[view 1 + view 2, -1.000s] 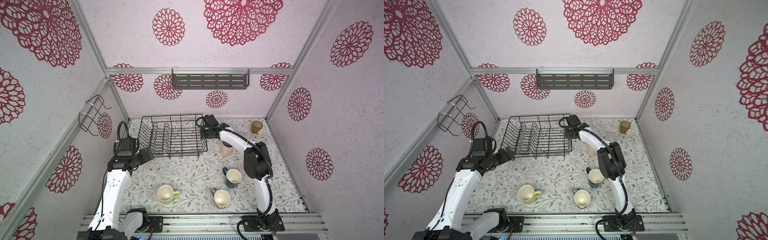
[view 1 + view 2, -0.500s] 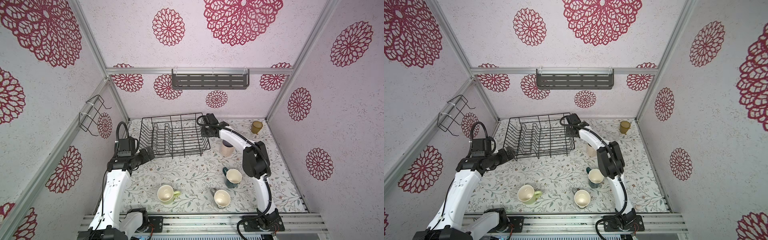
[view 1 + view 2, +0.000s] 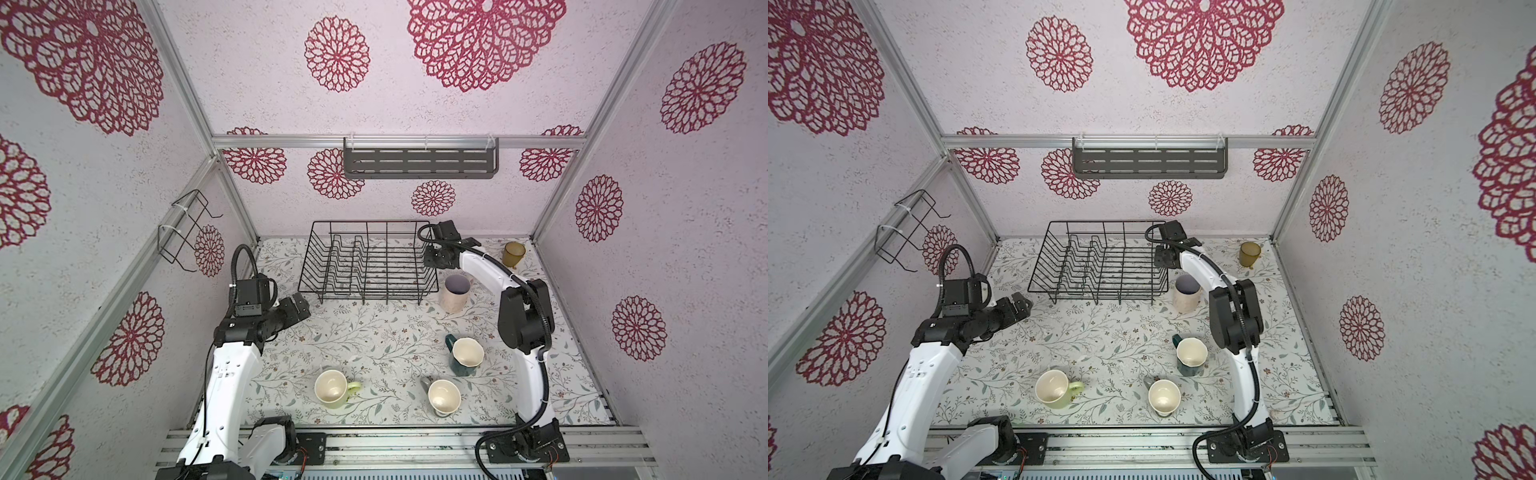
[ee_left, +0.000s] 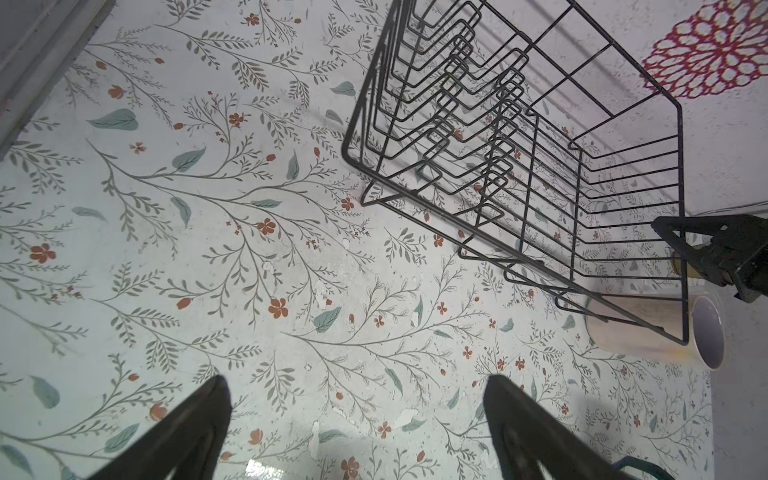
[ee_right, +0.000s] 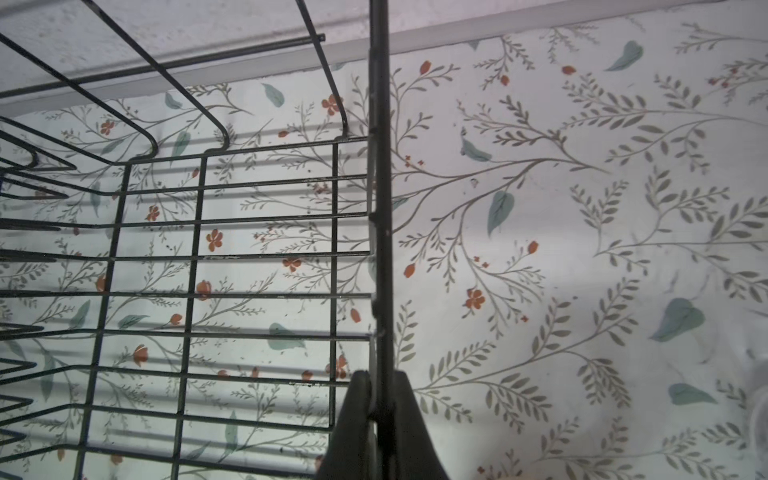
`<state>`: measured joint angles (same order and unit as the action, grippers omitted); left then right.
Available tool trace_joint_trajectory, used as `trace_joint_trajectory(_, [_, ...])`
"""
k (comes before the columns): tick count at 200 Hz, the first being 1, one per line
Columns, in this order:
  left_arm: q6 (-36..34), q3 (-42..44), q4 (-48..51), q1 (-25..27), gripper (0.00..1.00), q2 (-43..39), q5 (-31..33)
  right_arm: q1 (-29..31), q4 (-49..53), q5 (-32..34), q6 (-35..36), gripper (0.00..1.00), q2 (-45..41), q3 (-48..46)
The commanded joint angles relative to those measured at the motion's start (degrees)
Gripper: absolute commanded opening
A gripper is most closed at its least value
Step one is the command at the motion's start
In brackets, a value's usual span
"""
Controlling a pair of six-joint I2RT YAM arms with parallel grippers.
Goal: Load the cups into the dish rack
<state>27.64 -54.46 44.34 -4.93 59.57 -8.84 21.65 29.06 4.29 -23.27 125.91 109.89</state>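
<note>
The black wire dish rack (image 3: 370, 286) (image 3: 1100, 291) stands at the back of the floral table, with no cup in it. My right gripper (image 3: 432, 257) (image 5: 378, 378) is shut on the dish rack's right rim wire (image 5: 380, 208). My left gripper (image 3: 301, 305) (image 4: 357, 380) hangs open and holds nothing, just off the rack's front left corner (image 4: 365, 199). A pale pink tumbler (image 3: 456, 293) (image 4: 648, 332) stands by the rack's front right corner. An amber tumbler (image 3: 513, 254) sits at the back right. Teal (image 3: 465, 355), yellow-green (image 3: 332, 388) and grey (image 3: 444, 397) mugs stand near the front.
A grey slotted shelf (image 3: 419, 162) hangs on the back wall. A small bent wire holder (image 3: 187, 232) is fixed to the left wall. My right arm (image 3: 523, 316) passes to the right of the pink tumbler and the teal mug. Aluminium rails (image 3: 374, 436) run along the front edge.
The dish rack has slid to the right and squared up, with my right gripper shut on its rim. The left gripper has barely moved.
</note>
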Motion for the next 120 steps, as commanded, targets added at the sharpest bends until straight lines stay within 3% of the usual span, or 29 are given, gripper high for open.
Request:
trace_joint_trajectory(1, [-0.1, 0.4, -1.3, -0.5, 0.99, -0.4, -1.1, -2.7, 2.8, 2.3, 4.1, 0.00, -4.4, 0.7])
trace_joint_trajectory(45, [0.1, 0.2, -1.5, -0.5, 0.99, 0.4, -1.6, -3.2, 6.5, 2.0, 9.4, 0.00, -3.7, 1.8])
trace_joint_trajectory(99, [0.5, 0.4, -1.8, -0.5, 0.99, 1.7, -2.3, -3.1, 9.2, -0.9, 10.4, 0.33, -5.6, 2.9])
trace_joint_trajectory(120, [0.8, 0.4, -2.1, -0.5, 0.99, 2.4, -2.8, -3.2, 9.9, -1.2, 10.1, 0.40, -8.6, 2.0])
